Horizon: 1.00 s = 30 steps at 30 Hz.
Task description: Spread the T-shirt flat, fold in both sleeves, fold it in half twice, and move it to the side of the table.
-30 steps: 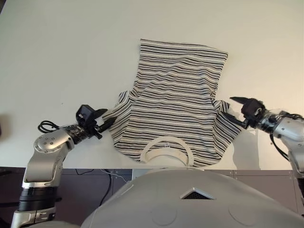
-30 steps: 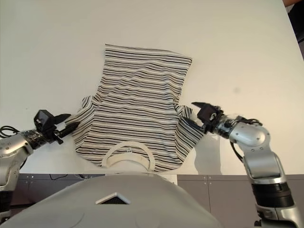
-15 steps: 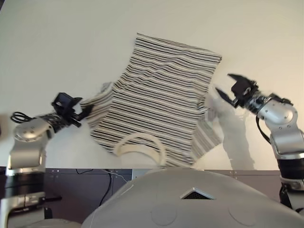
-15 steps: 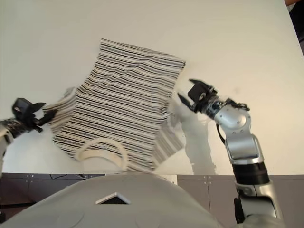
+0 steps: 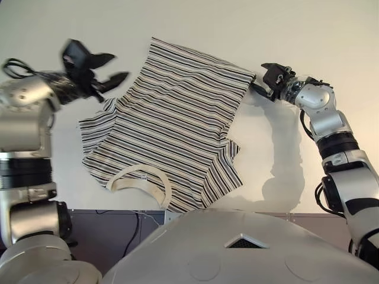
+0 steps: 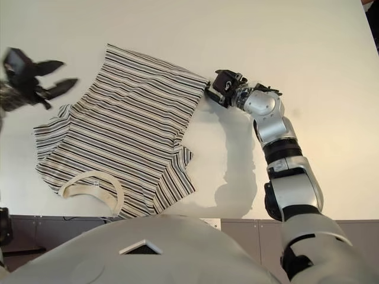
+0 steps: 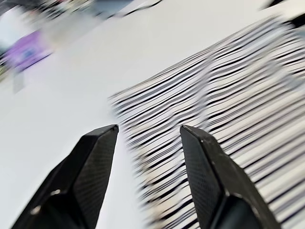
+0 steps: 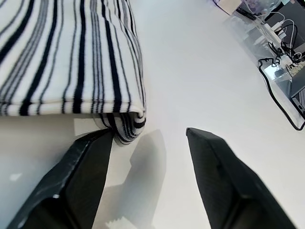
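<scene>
The striped T-shirt (image 5: pixel 172 130) lies spread on the white table (image 5: pixel 308 35), skewed, with its cream collar (image 5: pixel 139 180) nearest me. Its hem is at the far side. Both short sleeves, one (image 5: pixel 95 127) on the left and one (image 5: pixel 231 151) on the right, stick out a little. My left gripper (image 5: pixel 120 66) hangs open above the table, just left of the hem's far-left part, holding nothing; the left wrist view has its gripper (image 7: pixel 148 128) over blurred stripes. My right gripper (image 5: pixel 259 86) is open at the hem's far-right corner (image 8: pixel 128 125), low on the table, with the corner beside one finger (image 8: pixel 90 176).
The table's front edge (image 5: pixel 284 210) runs close in front of me, just below the collar. White tabletop stretches far beyond and to the right of the shirt. Cables and gear (image 8: pixel 281 47) lie past the table's edge in the right wrist view.
The left gripper pulled the left sleeve outward, let it go and rose toward the far left. The right gripper left the right sleeve for the hem's far-right corner. The shirt shifted left and turned.
</scene>
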{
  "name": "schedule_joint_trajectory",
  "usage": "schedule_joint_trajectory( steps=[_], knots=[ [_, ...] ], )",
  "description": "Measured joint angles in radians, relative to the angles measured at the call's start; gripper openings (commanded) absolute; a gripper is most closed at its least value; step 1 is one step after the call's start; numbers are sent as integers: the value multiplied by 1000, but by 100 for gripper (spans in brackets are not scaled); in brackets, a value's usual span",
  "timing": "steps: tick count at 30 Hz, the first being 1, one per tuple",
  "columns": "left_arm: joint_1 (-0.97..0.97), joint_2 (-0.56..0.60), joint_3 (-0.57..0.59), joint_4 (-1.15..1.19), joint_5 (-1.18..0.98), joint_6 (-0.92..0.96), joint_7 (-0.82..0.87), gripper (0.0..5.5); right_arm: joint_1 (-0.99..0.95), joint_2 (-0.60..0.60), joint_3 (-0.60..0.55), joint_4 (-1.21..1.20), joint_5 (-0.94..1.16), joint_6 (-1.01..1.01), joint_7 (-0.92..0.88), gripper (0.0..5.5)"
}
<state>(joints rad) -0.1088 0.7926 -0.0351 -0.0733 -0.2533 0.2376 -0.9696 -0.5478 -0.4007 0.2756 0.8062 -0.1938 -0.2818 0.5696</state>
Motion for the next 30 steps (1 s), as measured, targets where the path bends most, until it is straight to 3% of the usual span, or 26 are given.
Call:
schedule_joint_trajectory(
  steps=[3, 5, 10, 14, 18, 21, 23, 27, 30],
  knots=[
    [181, -8, -167, -34, 129, -77, -17, 240, -39, 9, 0, 67, -1, -22, 3, 282],
    [209, 23, -185, -31, 183, -183, 14, 240, -38, 7, 0, 68, -1, -29, 14, 282],
    [405, 147, -118, -151, 191, -260, 38, 240, 99, -94, -49, -86, 24, -38, 53, 282],
    [570, 239, -62, -270, 120, -232, -37, 240, 263, -172, -128, -295, 47, 43, 31, 282],
    [401, 177, -65, -226, 92, -113, -17, 240, 317, -86, -160, -621, 183, 232, 22, 282],
    [131, 2, 0, -267, -95, 87, 124, 240, 371, -1, -93, -891, 300, 388, 60, 282],
    [-6, -45, -15, -276, -91, 132, 165, 240, 450, -65, -61, -955, 272, 418, 109, 282],
    [50, -41, -211, -216, 145, 93, 195, 240, 609, -255, -33, -1090, 287, 456, 295, 282],
    [108, -31, -300, -152, 274, 32, 214, 240, 584, -237, 2, -1052, 239, 439, 277, 282]
  ],
)
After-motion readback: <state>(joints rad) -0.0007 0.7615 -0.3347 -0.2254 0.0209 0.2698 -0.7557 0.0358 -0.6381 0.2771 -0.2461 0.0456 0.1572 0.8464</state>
